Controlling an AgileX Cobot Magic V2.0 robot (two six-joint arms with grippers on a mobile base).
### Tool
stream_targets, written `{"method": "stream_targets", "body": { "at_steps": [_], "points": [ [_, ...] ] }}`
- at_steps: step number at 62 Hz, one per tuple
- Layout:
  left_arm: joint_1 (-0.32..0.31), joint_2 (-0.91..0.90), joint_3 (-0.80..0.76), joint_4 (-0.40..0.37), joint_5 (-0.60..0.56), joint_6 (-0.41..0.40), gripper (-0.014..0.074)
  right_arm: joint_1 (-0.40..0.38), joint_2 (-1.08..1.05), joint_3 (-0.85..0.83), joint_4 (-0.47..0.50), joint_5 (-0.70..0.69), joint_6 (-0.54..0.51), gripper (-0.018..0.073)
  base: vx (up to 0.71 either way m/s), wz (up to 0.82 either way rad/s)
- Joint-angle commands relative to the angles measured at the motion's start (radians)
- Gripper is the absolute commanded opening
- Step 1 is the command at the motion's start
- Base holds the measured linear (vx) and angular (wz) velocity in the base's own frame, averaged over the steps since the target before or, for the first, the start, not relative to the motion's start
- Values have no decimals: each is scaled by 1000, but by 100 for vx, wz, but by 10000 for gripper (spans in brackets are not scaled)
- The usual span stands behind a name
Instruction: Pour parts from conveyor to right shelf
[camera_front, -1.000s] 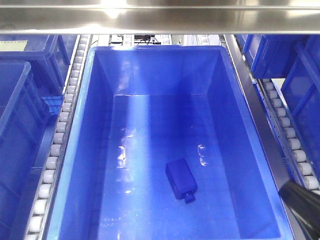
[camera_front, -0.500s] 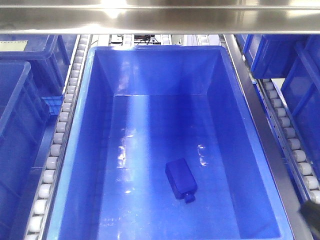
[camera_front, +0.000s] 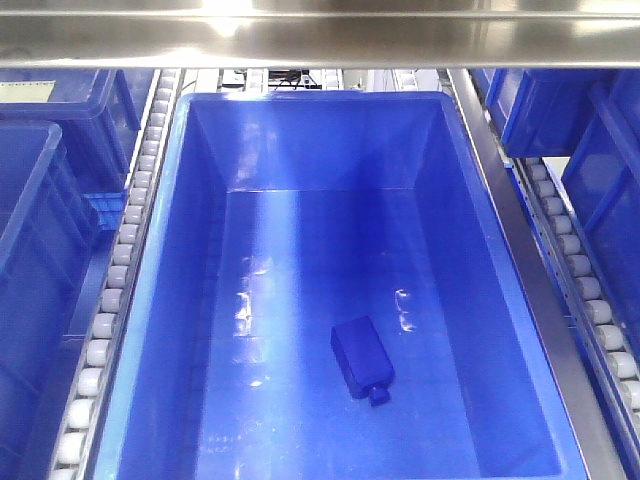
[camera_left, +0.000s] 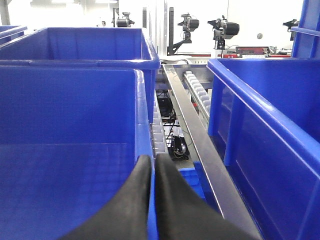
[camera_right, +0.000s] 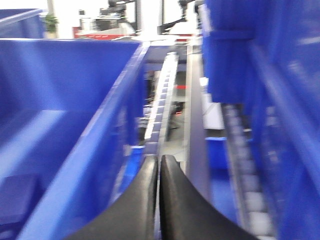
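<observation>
Front camera is looking steeply down, close, into the centre bin (camera_front: 330, 130) between roller lanes (camera_front: 125, 250). Left wrist camera is facing low along the lane beside that bin's left side; right wrist camera, blurred, is facing along its right rim (camera_right: 107, 115).

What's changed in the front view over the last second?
The dark arm part at the lower right edge slid out of frame; it is no longer in the front view. The blue block stayed put on the floor of the middle bin, nub toward the camera. Nothing was grabbed or released.
</observation>
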Motion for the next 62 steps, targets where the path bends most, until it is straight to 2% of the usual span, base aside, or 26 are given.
{"method": "stream_targets", "body": {
  "at_steps": [1, 9, 33, 44, 62],
  "points": [
    [-2, -13, 31, 0, -77, -9, -6, -12, -15, -18, -46, -94, -8, -10, 0, 0],
    [-2, -13, 31, 0, -77, -9, -6, -12, -15, 82, -66, -272, -6, -10, 0, 0],
    [-2, -13, 31, 0, -77, -9, -6, -17, -15, 78, -67, -273, -7, -10, 0, 0],
    [-2, -13, 31, 0, -77, -9, -6, -99, -15, 78, -67, -294, 61, -10, 0, 0],
    [-2, -13, 31, 0, -77, -9, -6, -100, -15, 78, -92, -289, 78, -10, 0, 0]
  ]
}}
